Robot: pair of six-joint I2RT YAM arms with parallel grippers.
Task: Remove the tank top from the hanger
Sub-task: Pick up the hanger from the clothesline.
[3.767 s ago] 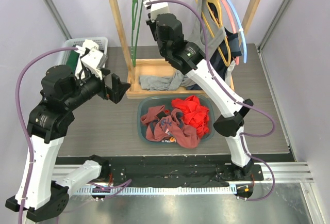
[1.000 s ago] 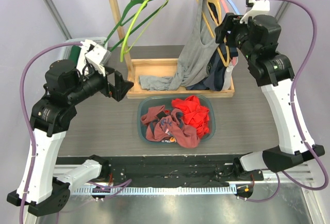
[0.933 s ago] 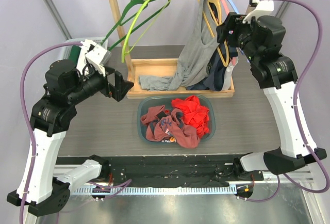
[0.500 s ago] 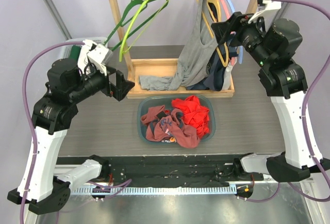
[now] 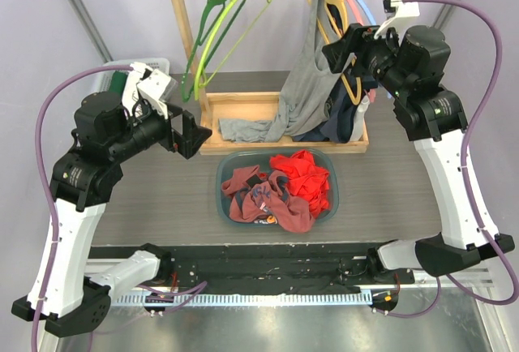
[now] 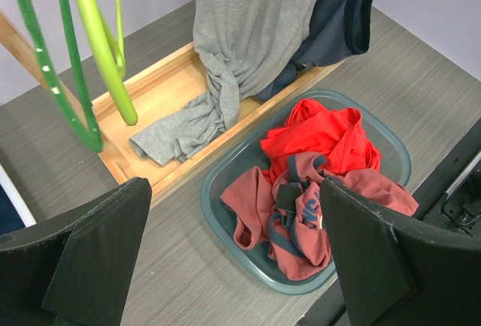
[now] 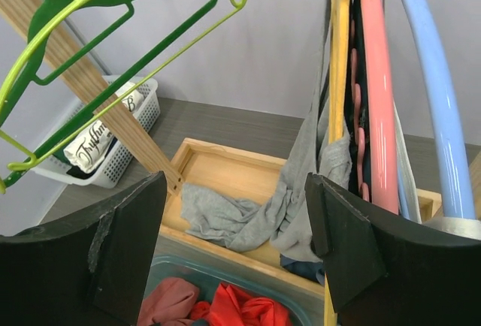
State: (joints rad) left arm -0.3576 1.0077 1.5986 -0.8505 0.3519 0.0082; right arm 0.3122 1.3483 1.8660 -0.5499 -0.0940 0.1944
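Note:
The grey tank top [image 5: 304, 84] hangs by its strap from the yellow hanger [image 5: 332, 21] on the wooden rack. Its lower part lies bunched in the rack's base tray [image 5: 243, 109]. My right gripper [image 5: 344, 47] is open, high up just right of the yellow hanger and apart from the cloth. In the right wrist view the tank top [image 7: 301, 191] and yellow hanger [image 7: 340, 63] lie beyond the gripper [image 7: 234, 181]. My left gripper [image 5: 186, 137] is open and empty, left of the rack base. It [image 6: 234, 187] looks down on the tank top [image 6: 240, 40].
Two green hangers [image 5: 219, 32] hang tilted at the rack's left end. Pink [image 7: 372, 78] and blue [image 7: 436, 101] hangers and a navy garment [image 5: 345, 121] crowd behind the yellow one. A teal basin [image 5: 227, 165] holds red clothes. A white basket [image 5: 113, 68] stands far left.
My right gripper has swung right toward the yellow hanger and its jaws stand a little wider. The green hangers have swung out farther from vertical. The left arm has not moved.

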